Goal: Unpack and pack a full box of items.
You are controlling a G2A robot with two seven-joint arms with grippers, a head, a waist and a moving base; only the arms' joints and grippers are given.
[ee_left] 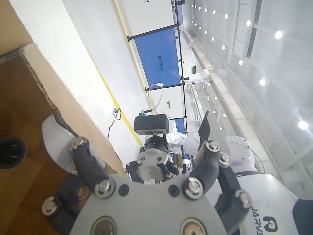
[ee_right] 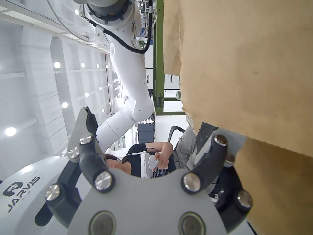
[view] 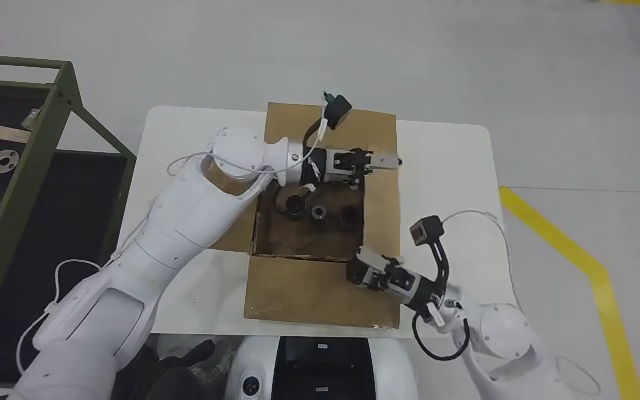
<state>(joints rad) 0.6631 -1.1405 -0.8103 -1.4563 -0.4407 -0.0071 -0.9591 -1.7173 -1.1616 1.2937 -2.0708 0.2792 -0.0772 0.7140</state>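
An open cardboard box (view: 322,245) lies in the middle of the white table (view: 440,180) with three of its flaps spread out. Three round items (view: 320,212) stand inside it: two dark ones and a grey one between them. My left gripper (view: 385,160) (ee_left: 132,125) is open at the box's right wall, one finger (ee_left: 56,128) inside against the cardboard and the other outside. At the box's near right corner, my right gripper (view: 362,270) (ee_right: 146,125) stands open, with one finger (ee_right: 205,133) at the edge of a cardboard flap (ee_right: 239,62).
A green metal rack (view: 60,110) stands off the table's left side. Bare table surface lies to the right of the box and on its far left. A yellow floor line (view: 560,240) runs past the table on the right.
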